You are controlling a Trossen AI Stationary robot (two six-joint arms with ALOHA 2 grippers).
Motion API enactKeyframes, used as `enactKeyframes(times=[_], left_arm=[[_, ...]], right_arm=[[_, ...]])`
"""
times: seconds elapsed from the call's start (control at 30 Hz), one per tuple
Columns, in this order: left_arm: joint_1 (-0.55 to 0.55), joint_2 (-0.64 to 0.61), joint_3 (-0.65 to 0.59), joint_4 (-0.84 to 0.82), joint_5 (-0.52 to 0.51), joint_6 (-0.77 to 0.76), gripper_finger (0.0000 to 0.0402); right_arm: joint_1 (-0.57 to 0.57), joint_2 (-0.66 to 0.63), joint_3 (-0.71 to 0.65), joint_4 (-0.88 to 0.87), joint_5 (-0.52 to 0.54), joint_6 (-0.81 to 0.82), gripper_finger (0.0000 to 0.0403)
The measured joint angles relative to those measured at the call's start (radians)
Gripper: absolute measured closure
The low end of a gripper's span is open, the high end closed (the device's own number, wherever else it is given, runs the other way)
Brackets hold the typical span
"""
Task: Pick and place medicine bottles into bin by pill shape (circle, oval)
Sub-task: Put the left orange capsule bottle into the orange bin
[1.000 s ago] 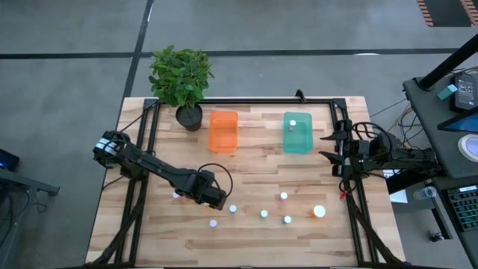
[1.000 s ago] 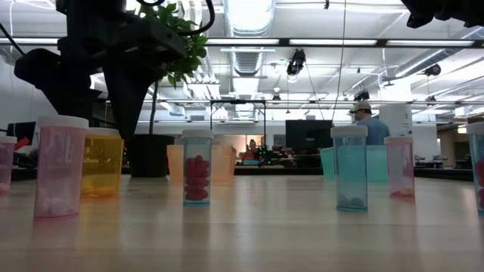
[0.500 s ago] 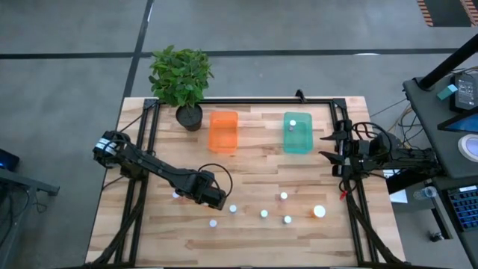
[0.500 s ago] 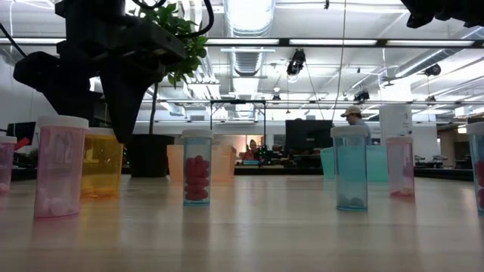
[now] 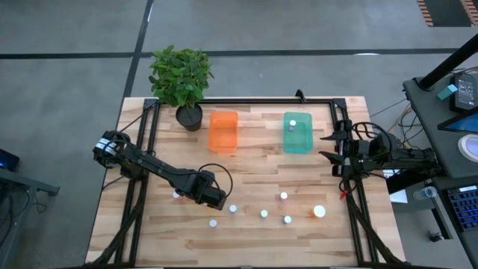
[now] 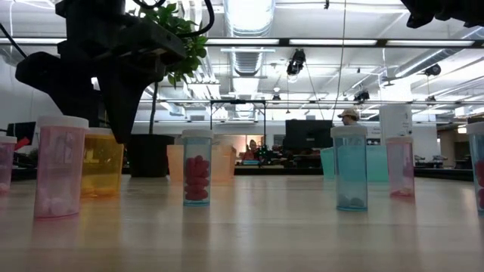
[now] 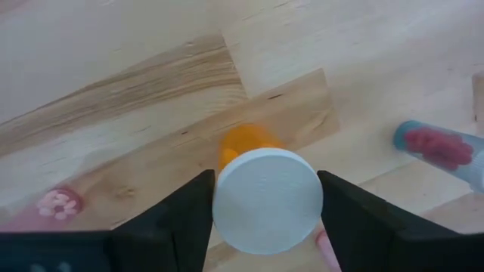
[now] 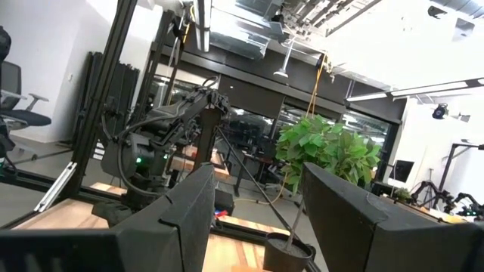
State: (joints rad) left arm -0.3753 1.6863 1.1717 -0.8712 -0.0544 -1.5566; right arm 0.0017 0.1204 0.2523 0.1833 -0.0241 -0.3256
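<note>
One orange medicine bottle with a white cap is framed between the fingers of the left end effector, which is lowered over the near-left part of the surface. The jaws are seen on either side of the cap, close to it, but a firm hold cannot be confirmed. The grasping step is judged to be in hand. Next, the jaws would need to be shut squarely on the bottle before it is lifted and carried away to the orange tub or the teal tub, well beyond the end effector; which one is right cannot be told, since the pill shape inside is not visible. A pink bottle stands just beside it and a bottle of red pills lies near, so a straight lift is called for. The right end effector is parked at the surface's right edge, open and empty.
</note>
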Motion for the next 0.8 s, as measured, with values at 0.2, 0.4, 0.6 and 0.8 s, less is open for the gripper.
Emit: enactKeyframes(times=[0.2, 0.4, 0.6, 0.8], left_arm=[[0.0, 0.0, 0.006, -0.001, -0.002, 0.012, 0.021], [0.0, -0.005, 0.025, -0.002, -0.004, 0.053, 0.0211], [0.001, -0.063, 0.038, -0.001, -0.043, 0.11, 0.0212], [0.001, -0.155, 0.064, 0.045, -0.233, 0.226, 0.0213]], right_arm=[[0.0, 0.0, 0.0, 0.0, 0.001, -0.007, 0.0216], [0.0, 0.0, 0.0, 0.0, 0.001, -0.007, 0.0216], [0.0, 0.0, 0.0, 0.0, 0.001, -0.01, 0.0216], [0.0, 0.0, 0.0, 0.0, 0.006, -0.013, 0.0216]])
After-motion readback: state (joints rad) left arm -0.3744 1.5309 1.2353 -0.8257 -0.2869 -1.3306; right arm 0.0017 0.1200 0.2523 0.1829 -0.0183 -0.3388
